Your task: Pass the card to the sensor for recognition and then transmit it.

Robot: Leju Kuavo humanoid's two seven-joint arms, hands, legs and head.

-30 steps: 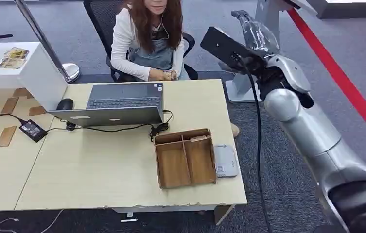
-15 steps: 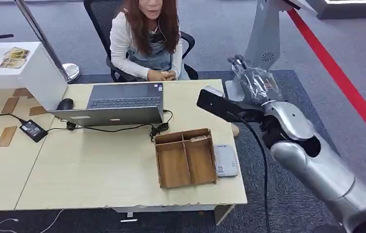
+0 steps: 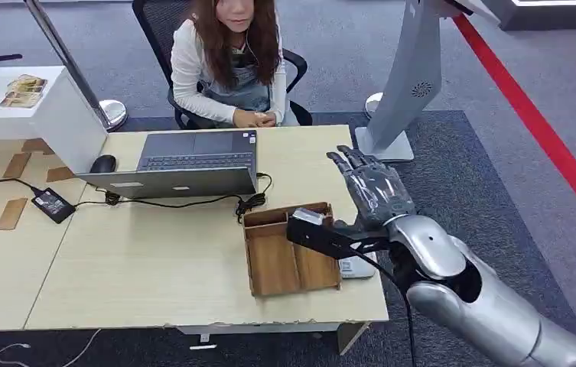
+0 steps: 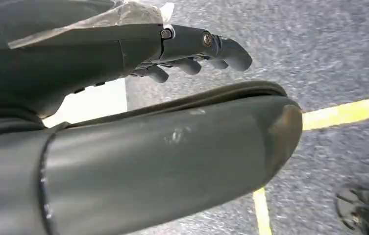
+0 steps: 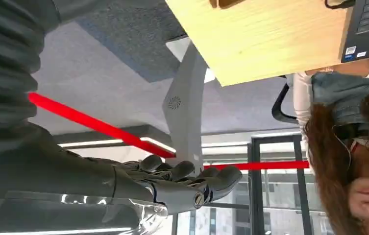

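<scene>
A light wooden desk (image 3: 154, 267) seen from above, with a person (image 3: 231, 61) seated at its far side behind an open laptop (image 3: 193, 162). Near the desk's right edge stands a shallow wooden tray (image 3: 273, 264) split into long compartments running toward and away from the robot. Just beside the tray, on its right and touching or nearly touching it, lies a flat grey reader (image 3: 355, 267), most likely the sensor, its long side parallel to the tray.

The right robot hand (image 3: 370, 187) hovers above this corner of the desk, over the tray's right end and the reader, fingers stretched out and slightly apart, pointing away toward the person. Nothing can be seen held in it. No card can be made out with certainty; a small pale piece (image 3: 312, 218) lies in the tray's far right compartment and may be it. If so, it sits just left of and below the hand, on the near side of the fingertips.

The left robot hand (image 4: 192, 49) hangs over carpeted floor, fingers loosely extended and holding nothing. The right arm is clearly the nearer one.
</scene>
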